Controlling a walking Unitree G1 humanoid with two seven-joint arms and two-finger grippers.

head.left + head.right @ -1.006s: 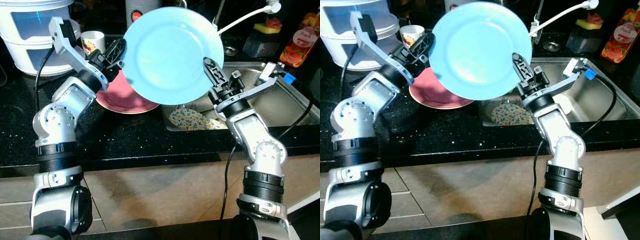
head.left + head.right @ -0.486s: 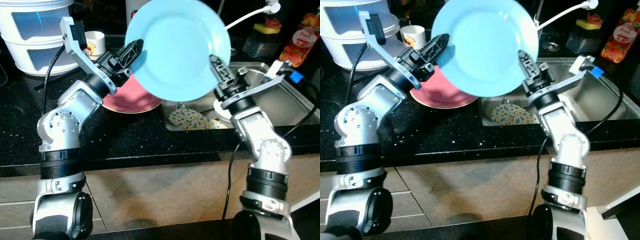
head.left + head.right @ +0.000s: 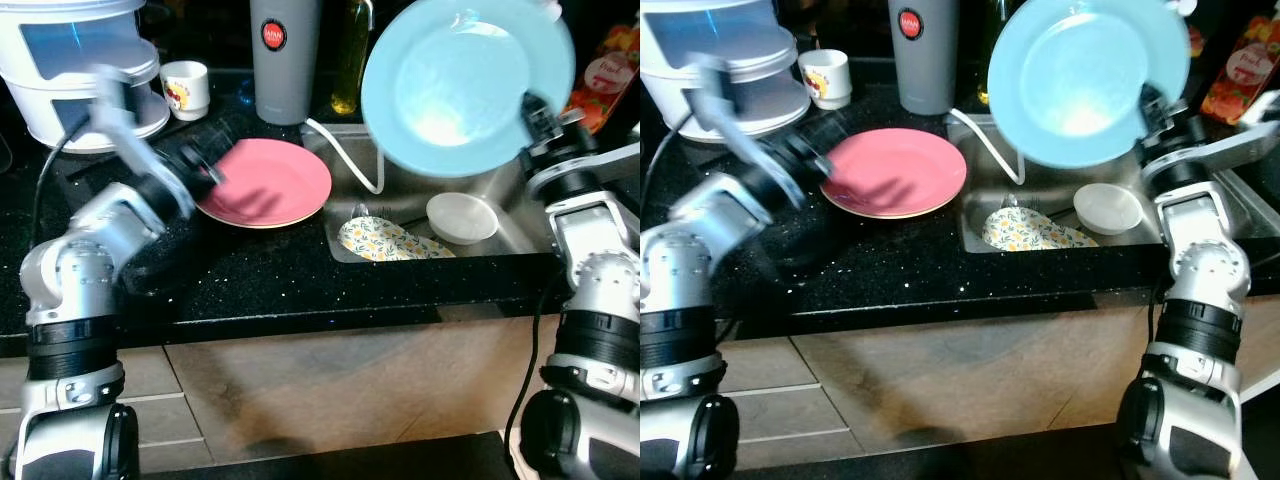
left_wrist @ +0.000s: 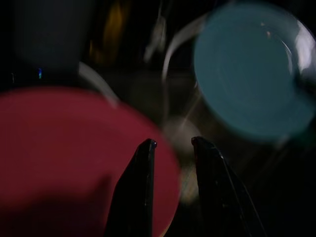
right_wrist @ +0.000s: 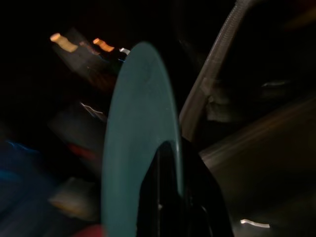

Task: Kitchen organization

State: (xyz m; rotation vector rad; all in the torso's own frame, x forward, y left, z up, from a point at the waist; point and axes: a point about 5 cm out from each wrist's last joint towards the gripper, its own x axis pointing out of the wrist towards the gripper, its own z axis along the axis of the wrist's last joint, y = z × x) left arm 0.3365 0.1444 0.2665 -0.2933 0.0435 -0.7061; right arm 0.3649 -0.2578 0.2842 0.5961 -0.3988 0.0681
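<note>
Left gripper (image 4: pixel 170 148), fingers slightly parted and empty, hovers blurred over the pink plate (image 3: pixel 268 182) on the black counter (image 3: pixel 250 275). Right gripper (image 3: pixel 1155 105) pinches the rim of the blue plate (image 3: pixel 465 85), held upright above the sink (image 3: pixel 500 240). Lower it slowly, clear of the white bowl (image 3: pixel 461 217).

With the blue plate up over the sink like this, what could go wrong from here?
The right gripper alone pinches the blue plate by its rim, held tilted above the sink; a slip would likely drop it onto the white bowl or the patterned dish below. The white hose hangs close by and might snag it. The left gripper is blurred just over the pink plate and may knock it.
</note>
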